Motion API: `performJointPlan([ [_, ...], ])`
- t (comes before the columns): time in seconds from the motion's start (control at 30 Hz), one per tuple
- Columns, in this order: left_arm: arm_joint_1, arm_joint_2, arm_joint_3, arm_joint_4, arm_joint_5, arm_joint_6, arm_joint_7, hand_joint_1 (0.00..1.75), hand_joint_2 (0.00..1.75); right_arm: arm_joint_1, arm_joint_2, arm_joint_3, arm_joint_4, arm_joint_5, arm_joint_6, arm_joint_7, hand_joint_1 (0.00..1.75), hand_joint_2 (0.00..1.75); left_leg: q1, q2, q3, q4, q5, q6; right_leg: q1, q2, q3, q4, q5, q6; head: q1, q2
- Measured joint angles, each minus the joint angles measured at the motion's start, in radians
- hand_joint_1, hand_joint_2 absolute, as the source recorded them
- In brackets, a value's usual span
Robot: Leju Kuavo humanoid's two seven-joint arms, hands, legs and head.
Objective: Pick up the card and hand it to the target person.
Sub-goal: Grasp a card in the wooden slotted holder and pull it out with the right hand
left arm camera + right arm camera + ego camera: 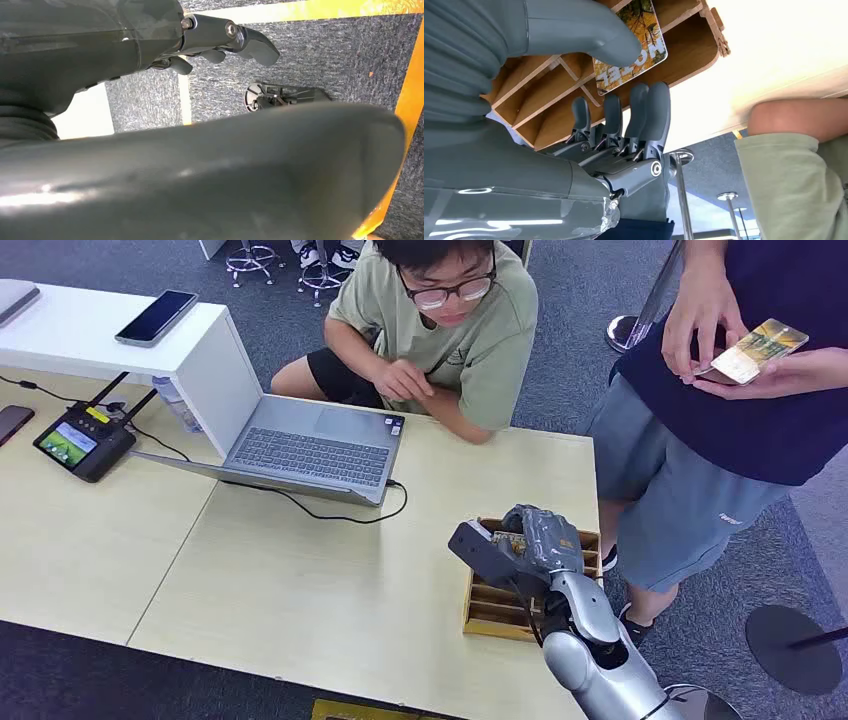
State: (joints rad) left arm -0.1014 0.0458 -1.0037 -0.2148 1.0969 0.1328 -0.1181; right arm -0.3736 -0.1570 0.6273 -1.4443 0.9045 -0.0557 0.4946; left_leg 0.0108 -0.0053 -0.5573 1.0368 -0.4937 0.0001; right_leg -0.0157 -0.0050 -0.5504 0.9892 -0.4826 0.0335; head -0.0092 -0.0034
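Near the right edge of the pale wooden surface (330,580), the robot's right hand (520,540) hovers over a brown wooden slotted card holder (490,605). From the right wrist camera, a card printed with yellow autumn trees and white lettering (634,50) stands in one slot of that holder (674,45), and the thick grey thumb (589,35) lies across the card's face while the darker fingers (644,115) reach straight along the holder's outer wall, apart from the thumb; whether thumb and fingers actually clamp the card cannot be told. The left hand (220,42) hangs above grey carpet with yellow floor tape (410,95), its fingers loosely curled with nothing in them. Behind the surface, a seated person in a pale green T-shirt (450,330) leans on its far edge beside an open silver laptop (310,450). A standing person in a dark blue shirt and grey shorts (720,440) is just off the surface's right end, holding a stack of similar cards (755,350) in both hands. A small black device with a lit screen (80,440) sits at the surface's left side.
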Motion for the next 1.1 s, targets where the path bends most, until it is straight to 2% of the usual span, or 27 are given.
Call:
performJointPlan([
  [0.17,0.0,0.0,0.0,0.0,0.004,0.003,0.0,0.0,0.0,0.008,0.002,0.002,-0.005,0.0,0.0,0.004,0.92,1.75,0.0,0.0,0.0,0.0,0.0,0.0,0.0,0.0,0.0,0.0,0.0,0.0,0.0,0.0],
  [0.37,0.0,0.0,0.0,0.0,0.016,0.008,-0.001,0.0,0.0,0.018,0.005,0.003,-0.03,0.002,0.004,0.018,1.06,1.75,0.0,0.0,0.0,0.0,0.0,0.0,0.0,0.0,0.0,0.0,0.0,0.0,0.0,0.0],
  [0.5,0.0,0.0,0.0,0.0,0.02,0.012,-0.002,0.0,0.0,0.027,0.005,0.003,-0.053,0.005,0.014,0.022,1.33,1.75,0.0,0.0,0.0,0.0,0.0,0.0,0.0,0.0,0.0,0.0,0.0,0.0,0.0,0.0],
  [0.57,0.0,0.0,0.0,0.0,0.02,0.013,-0.004,0.0,0.0,0.031,0.005,0.004,-0.062,0.006,0.017,0.024,1.57,1.75,0.0,0.0,0.0,0.0,0.0,0.0,0.0,0.0,0.0,0.0,0.0,0.0,0.0,0.0],
  [0.63,0.0,0.0,0.0,0.0,0.02,0.013,-0.008,0.0,0.87,0.035,0.005,0.007,-0.07,0.007,0.019,0.025,1.75,1.75,0.0,0.0,0.0,0.0,0.0,0.0,0.0,0.0,0.0,0.0,0.0,0.0,0.0,0.0],
  [0.7,0.0,0.0,0.0,0.0,0.018,0.013,-0.013,0.0,1.75,0.04,0.005,0.01,-0.076,0.007,0.02,0.025,1.74,1.75,0.0,0.0,0.0,0.0,0.0,0.0,0.0,0.0,0.0,0.0,0.0,0.0,0.0,0.0],
  [0.8,0.0,0.0,0.0,0.0,0.016,0.013,-0.021,0.0,1.75,0.046,0.005,0.013,-0.083,0.007,0.02,0.025,1.64,1.75,0.0,0.0,0.0,0.0,0.0,0.0,0.0,0.0,0.0,0.0,0.0,0.0,0.0,0.0],
  [0.9,0.0,0.0,0.0,0.0,0.016,0.013,-0.023,0.0,0.44,0.048,0.005,0.015,-0.089,0.007,0.02,0.025,1.41,1.75,0.0,0.0,0.0,0.0,0.0,0.0,0.0,0.0,0.0,0.0,0.0,0.0,0.0,0.0],
  [0.93,0.0,0.0,0.0,0.0,0.016,0.013,-0.023,0.0,0.0,0.048,0.005,0.016,-0.091,0.007,0.02,0.025,1.27,1.75,0.0,0.0,0.0,0.0,0.0,0.0,0.0,0.0,0.0,0.0,0.0,0.0,0.0,0.0],
  [0.97,0.0,0.0,0.0,0.0,0.016,0.013,-0.023,0.0,0.0,0.048,0.005,0.016,-0.092,0.007,0.02,0.025,1.13,1.75,0.0,0.0,0.0,0.0,0.0,0.0,0.0,0.0,0.0,0.0,0.0,0.0,0.0,0.0],
  [1.03,0.0,0.0,0.0,0.0,0.016,0.013,-0.022,0.0,0.0,0.049,0.005,0.016,-0.095,0.008,0.02,0.025,0.67,1.75,0.0,0.0,0.0,0.0,0.0,0.0,0.0,0.0,0.0,0.0,0.0,0.0,0.0,0.0],
  [1.1,0.0,0.0,0.0,0.0,0.016,0.013,-0.022,0.0,0.0,0.05,0.005,0.016,-0.095,0.008,0.021,0.025,0.45,1.75,0.0,0.0,0.0,0.0,0.0,0.0,0.0,0.0,0.0,0.0,0.0,0.0,0.0,0.0],
])
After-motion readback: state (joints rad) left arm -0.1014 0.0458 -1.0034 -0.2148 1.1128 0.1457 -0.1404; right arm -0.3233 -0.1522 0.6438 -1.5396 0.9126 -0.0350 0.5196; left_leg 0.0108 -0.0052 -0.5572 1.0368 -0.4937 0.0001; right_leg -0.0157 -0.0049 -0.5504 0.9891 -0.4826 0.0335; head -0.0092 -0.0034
